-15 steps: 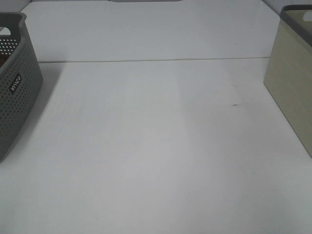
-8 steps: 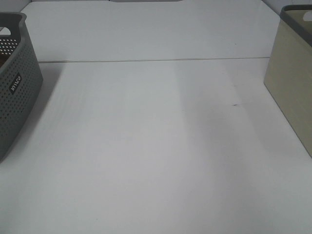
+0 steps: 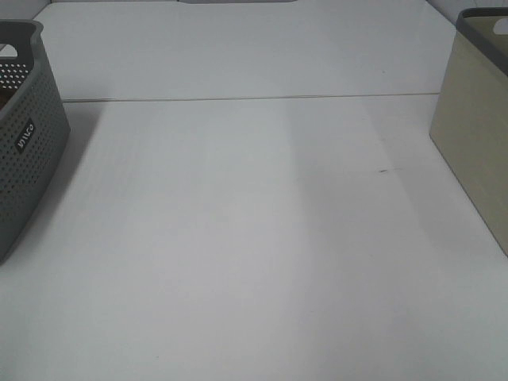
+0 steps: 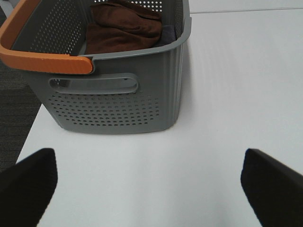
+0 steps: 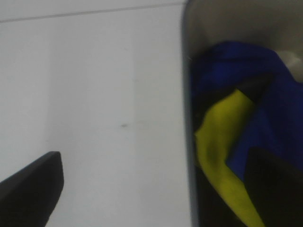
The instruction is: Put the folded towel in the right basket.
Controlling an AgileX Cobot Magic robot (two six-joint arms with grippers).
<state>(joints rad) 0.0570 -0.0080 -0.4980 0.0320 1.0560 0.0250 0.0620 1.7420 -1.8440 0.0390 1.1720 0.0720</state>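
The right basket (image 3: 476,127) is beige with a dark rim and stands at the table's right edge. In the right wrist view its inside (image 5: 189,118) holds a blue towel (image 5: 236,75) and a yellow cloth (image 5: 222,142), both crumpled. My right gripper (image 5: 154,161) is open and empty, hovering over the basket's near rim. The grey perforated left basket (image 3: 24,151) holds a crumpled brown towel (image 4: 123,26). My left gripper (image 4: 149,184) is open and empty over the table, short of that basket. Neither gripper shows in the exterior view.
The left basket has an orange handle (image 4: 45,59) on its near rim. The white table (image 3: 254,238) runs between the two baskets, with a seam (image 3: 238,99) across its far part and a small dark mark (image 3: 383,170) towards the right basket.
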